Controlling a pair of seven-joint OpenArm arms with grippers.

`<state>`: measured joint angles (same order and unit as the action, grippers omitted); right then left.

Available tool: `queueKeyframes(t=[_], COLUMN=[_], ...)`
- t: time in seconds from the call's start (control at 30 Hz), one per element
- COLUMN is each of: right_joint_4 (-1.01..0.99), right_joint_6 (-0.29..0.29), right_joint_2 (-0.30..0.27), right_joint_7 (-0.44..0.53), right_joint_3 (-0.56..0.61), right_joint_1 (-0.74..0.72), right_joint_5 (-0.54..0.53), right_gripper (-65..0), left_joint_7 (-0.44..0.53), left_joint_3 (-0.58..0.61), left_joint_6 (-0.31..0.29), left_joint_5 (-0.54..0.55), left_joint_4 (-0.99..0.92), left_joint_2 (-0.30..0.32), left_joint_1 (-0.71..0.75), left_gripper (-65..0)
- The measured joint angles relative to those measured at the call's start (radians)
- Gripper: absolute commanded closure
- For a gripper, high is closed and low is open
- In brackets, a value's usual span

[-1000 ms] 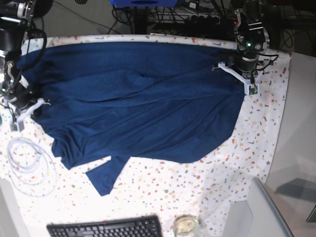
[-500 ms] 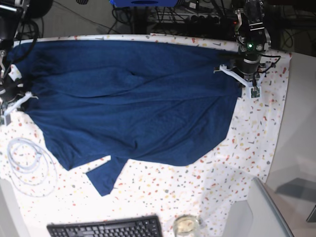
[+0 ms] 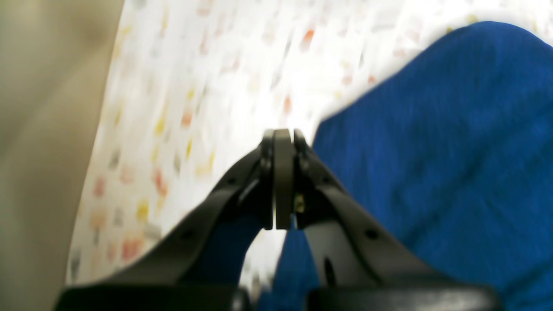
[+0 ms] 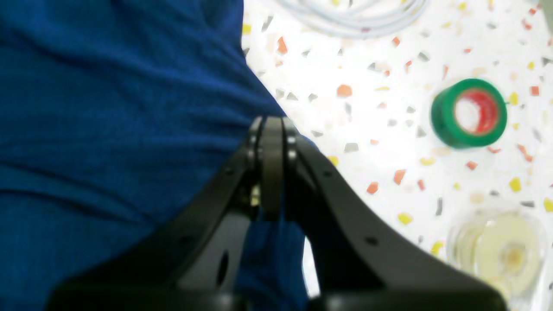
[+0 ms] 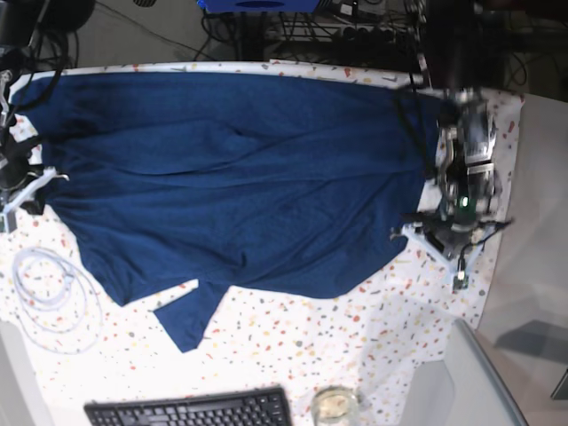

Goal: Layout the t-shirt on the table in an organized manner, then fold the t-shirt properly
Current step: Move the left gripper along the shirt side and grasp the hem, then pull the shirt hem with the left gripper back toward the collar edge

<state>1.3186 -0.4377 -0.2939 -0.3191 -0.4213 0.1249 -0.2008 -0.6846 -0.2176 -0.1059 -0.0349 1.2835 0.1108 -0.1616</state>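
The navy t-shirt (image 5: 240, 177) lies spread wide over the speckled table (image 5: 293, 337), with one sleeve (image 5: 191, 315) sticking out at the front. My right gripper (image 5: 35, 185) is at the shirt's left edge. In the right wrist view it (image 4: 272, 125) is shut on a pinch of the shirt (image 4: 108, 129). My left gripper (image 5: 424, 238) is at the shirt's right lower edge. In the blurred left wrist view it (image 3: 278, 142) is shut, with blue fabric (image 3: 432, 172) beside it and lying under its jaws.
A coiled white cable (image 5: 49, 293) lies front left. A green tape roll (image 4: 468, 113) and a clear tape roll sit near the right gripper. A black keyboard (image 5: 191, 410) and a glass cup (image 5: 335, 406) are at the front edge. Bare grey surface (image 5: 541, 222) borders the right.
My left arm has swung from the far right corner toward the front along the shirt's right edge. My right gripper has risen at the shirt's left edge.
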Motion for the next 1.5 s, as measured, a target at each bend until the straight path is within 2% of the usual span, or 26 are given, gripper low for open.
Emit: queueKeyframes(t=[0.07, 0.1, 0.17, 0.23, 0.33, 0.4, 0.5, 0.63, 0.7, 0.73, 0.77, 0.9, 1.07, 1.27, 1.37, 1.4, 1.47, 1.5], right_joint_4=[0.000, 0.000, 0.002, 0.002, 0.002, 0.002, 0.002, 0.002, 0.002, 0.002, 0.002, 0.002, -0.002, -0.003, -0.004, -0.005, -0.004, -0.005], right_joint_6=[0.000, 0.000, 0.000, -0.001, -0.003, -0.003, -0.003, -0.003, -0.003, -0.003, -0.003, -0.003, -0.003, -0.004, -0.004, -0.004, -0.004, -0.004], right_joint_2=[0.000, 0.000, 0.001, 0.001, 0.001, 0.001, 0.001, 0.003, 0.004, 0.004, 0.003, 0.004, 0.004, 0.003, 0.005, 0.005, 0.004, 0.004], right_joint_7=[0.000, -0.003, 0.001, -0.003, -0.006, 0.001, 0.000, 0.000, 0.000, 0.000, 0.000, 0.000, 0.000, -0.002, 0.000, -0.003, 0.000, -0.002], right_joint_3=[0.002, 0.002, 0.003, 0.003, 0.004, 0.004, 0.004, 0.004, 0.005, 0.005, 0.004, 0.005, 0.005, 0.006, 0.007, 0.007, 0.007, 0.007], right_joint_1=[0.000, -0.001, 0.009, 0.017, 0.020, 0.019, 0.019, 0.018, 0.018, 0.018, 0.019, 0.018, 0.019, 0.020, 0.020, 0.019, 0.020, 0.020], right_joint_5=[-0.002, 0.003, 0.000, -0.001, 0.000, -0.001, 0.000, -0.001, 0.000, 0.000, 0.000, 0.000, 0.000, 0.000, 0.000, 0.000, 0.000, 0.001], right_gripper=[0.0, 0.0, 0.0, 0.0, 0.0, 0.0, 0.0, 0.0, 0.0, 0.0, 0.0, 0.0, 0.0, 0.0, 0.0, 0.0, 0.0, 0.0], left_joint_7=[-0.009, -0.010, -0.008, 0.023, 0.090, 0.113, 0.131, 0.204, 0.226, 0.229, 0.230, 0.233, 0.224, 0.182, 0.193, 0.203, 0.203, 0.203], left_joint_3=[0.013, 0.012, 0.016, 0.014, 0.020, 0.022, 0.023, 0.023, 0.023, 0.023, 0.023, 0.023, 0.023, 0.023, 0.093, 0.119, 0.173, 0.196], left_joint_6=[0.000, -0.002, -0.006, -0.003, 0.000, 0.000, -0.008, -0.088, -0.107, -0.108, -0.109, -0.116, -0.122, -0.116, -0.107, -0.100, -0.025, -0.016], left_joint_5=[0.002, 0.010, 0.012, 0.007, 0.006, 0.008, 0.008, 0.006, 0.006, 0.006, 0.006, 0.012, 0.008, -0.010, -0.014, -0.006, -0.001, -0.002], left_joint_4=[-0.106, -0.152, -0.227, -0.280, -0.335, -0.401, -0.498, -0.570, -0.585, -0.584, -0.583, -0.581, -0.554, -0.279, -0.159, -0.137, -0.105, -0.094], left_joint_2=[-0.001, -0.005, -0.009, -0.007, -0.005, -0.008, -0.011, -0.005, -0.006, -0.007, -0.008, -0.019, -0.022, -0.021, -0.008, -0.007, -0.003, 0.004], left_joint_1=[-0.066, -0.093, -0.144, -0.181, -0.208, -0.222, -0.241, -0.261, -0.263, -0.261, -0.258, -0.256, -0.243, -0.089, -0.036, -0.020, 0.023, 0.050], left_gripper=[0.0, -2.6, -22.2, -36.4, -46.6, -48.7, -48.7, -48.5, -46.7, -43.3, -36.9, -1.2, 0.0, 0.0, 0.0, 0.0, 0.0, 0.0])
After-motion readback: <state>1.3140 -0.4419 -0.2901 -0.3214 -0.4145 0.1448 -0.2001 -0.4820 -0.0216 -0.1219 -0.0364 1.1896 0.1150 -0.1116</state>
